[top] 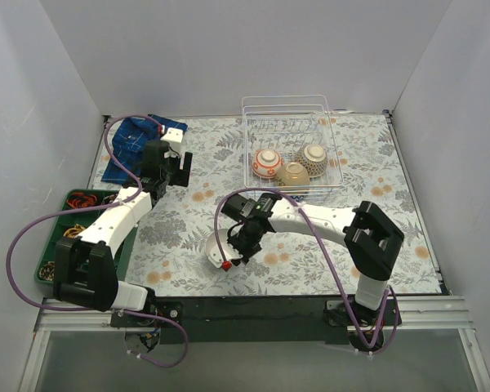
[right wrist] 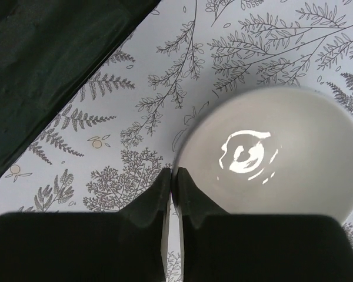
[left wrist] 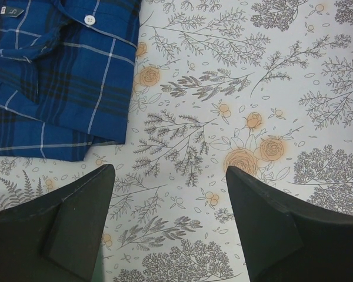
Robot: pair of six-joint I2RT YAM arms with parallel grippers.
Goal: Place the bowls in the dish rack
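The wire dish rack stands at the back centre-right and holds three bowls: a red-patterned one, a beige one and a dark-patterned one. A plain white bowl is near the front centre; in the right wrist view its shiny white inside fills the right side. My right gripper is shut on this bowl's rim, one finger inside and one outside. My left gripper is open and empty above the floral cloth, beside a folded blue plaid shirt.
The blue shirt lies at the back left. A green compartment tray with small items sits at the left edge. The floral cloth covers the table; grey walls close in on three sides.
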